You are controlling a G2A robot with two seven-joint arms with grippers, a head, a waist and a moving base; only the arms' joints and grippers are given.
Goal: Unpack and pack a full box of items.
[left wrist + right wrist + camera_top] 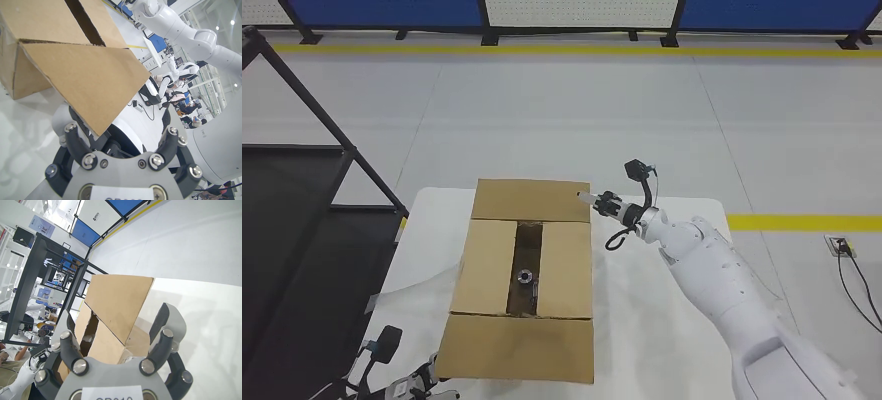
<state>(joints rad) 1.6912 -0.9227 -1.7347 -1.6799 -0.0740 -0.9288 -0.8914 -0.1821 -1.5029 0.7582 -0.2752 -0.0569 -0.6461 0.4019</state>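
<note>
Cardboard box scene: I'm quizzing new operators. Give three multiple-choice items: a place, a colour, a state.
1. Where is the right gripper?
A) at the cardboard box's far right corner
B) inside the box
C) on the floor
2. What colour is the table?
A) black
B) white
C) green
3. How do the right gripper's jaws stand?
A) shut on a flap
B) shut empty
C) open
Answers: 1 A, the top view shows it by that corner; 2 B, its surface around the box is white; 3 C, the right wrist view shows them spread apart.
</note>
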